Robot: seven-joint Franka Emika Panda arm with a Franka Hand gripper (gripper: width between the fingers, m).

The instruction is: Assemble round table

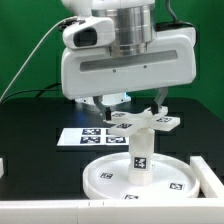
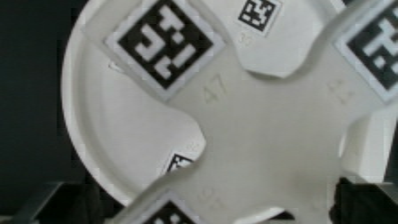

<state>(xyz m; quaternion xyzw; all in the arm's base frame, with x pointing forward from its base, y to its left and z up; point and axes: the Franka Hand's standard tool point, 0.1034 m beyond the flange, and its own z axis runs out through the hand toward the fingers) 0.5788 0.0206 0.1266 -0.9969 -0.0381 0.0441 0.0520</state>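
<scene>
Obs.: round table stands upside down near the front of the black tabletop (image 1: pixel 30 140). The disc (image 1: pixel 105 178) lies flat, rim up. The post (image 1: pixel 142 152) stands upright at about its middle, and the cross foot (image 1: pixel 146 122) sits level on top of the post. The marker board (image 1: pixel 85 135) lies behind, apart from the disc.

Claw (image 1: pixel 132 106): spread most of the way and grasping nothing. It hangs straight above the foot, one finger on each side, neither seen to touch. From the wrist camera the cross foot (image 2: pixel 285 115) fills the view, with the disc (image 2: pixel 98 130) below it. The hub looks off-centre, nearer the right finger.

Judgement: all three parts are stacked. The step in hand looks like seating or tightening the foot on the post. I cannot tell whether the joint is already tight.

How to do it well:
- Come straight down, with the hub midway between the fingers.
- Close across the body of the cross, not on one arm's tip, so the grip does not lever it.
- Turn about the post's own axis and keep the wrist plumb.
- Press lightly downward only. A sideways push could tip the post or slide the disc.
- Watch that the disc does not turn along with the foot. If it does, the turn tightens nothing.
</scene>
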